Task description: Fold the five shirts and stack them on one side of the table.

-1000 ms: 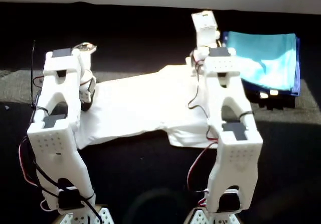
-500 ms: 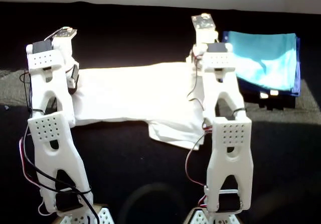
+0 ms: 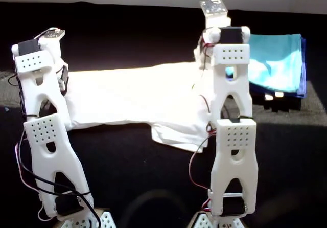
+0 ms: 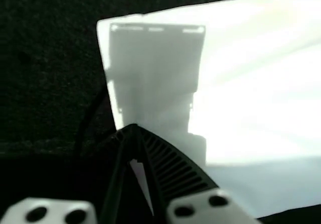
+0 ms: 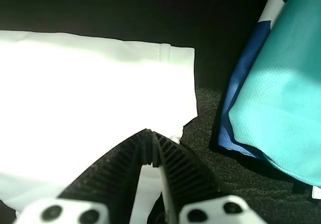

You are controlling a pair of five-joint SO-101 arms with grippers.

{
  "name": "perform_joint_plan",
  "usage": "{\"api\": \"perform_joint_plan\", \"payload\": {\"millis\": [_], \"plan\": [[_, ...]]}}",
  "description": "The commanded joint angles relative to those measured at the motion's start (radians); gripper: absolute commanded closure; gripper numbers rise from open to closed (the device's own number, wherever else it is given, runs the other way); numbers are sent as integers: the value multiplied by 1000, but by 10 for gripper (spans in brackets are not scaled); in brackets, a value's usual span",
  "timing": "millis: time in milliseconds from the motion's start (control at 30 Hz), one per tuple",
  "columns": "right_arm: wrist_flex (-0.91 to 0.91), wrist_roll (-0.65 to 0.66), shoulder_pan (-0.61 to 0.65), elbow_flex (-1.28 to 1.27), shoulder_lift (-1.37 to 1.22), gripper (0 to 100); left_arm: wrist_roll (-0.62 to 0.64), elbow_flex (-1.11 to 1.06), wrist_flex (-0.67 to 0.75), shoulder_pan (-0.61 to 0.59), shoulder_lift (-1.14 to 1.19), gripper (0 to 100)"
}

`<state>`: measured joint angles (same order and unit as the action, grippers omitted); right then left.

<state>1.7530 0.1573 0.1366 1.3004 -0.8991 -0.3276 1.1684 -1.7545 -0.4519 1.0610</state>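
As the high view shows it, white shirt [image 3: 138, 97]: soft, smooth cloth spread wide between both arms' jaws, near hem rumpled on the dark table [image 3: 127, 166].
Folded stack [image 3: 276, 67]: teal over blue, flat, just beside the right jaws.
Left wrist view, left jaws: ribbed black, pinched together on the white shirt's edge.
Right wrist view, right jaws: ribbed black, clamped on the white shirt's corner; teal mesh cloth near them.

On table [image 3: 127, 33]: spread shirt [image 3: 138, 97] across centre; folded stack [image 3: 276, 64] just beside shirt's right end.
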Motion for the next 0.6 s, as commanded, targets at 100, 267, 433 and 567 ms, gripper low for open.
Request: {"api": "perform_joint_plan", "payload": {"millis": [100, 267, 433, 567], "plan": [[15, -8, 15, -21, 131, 986, -6, -387, -12, 2, -381, 991], [13, 0, 110, -303, 389, 986, -12, -751, 0, 36, -596, 991], [4, 35, 206, -631, 579, 987, -20, -1064, 238, 22, -654, 991], [-74, 34, 206, -826, 607, 987, -63, -1202, 384, -16, -654, 991]]}}
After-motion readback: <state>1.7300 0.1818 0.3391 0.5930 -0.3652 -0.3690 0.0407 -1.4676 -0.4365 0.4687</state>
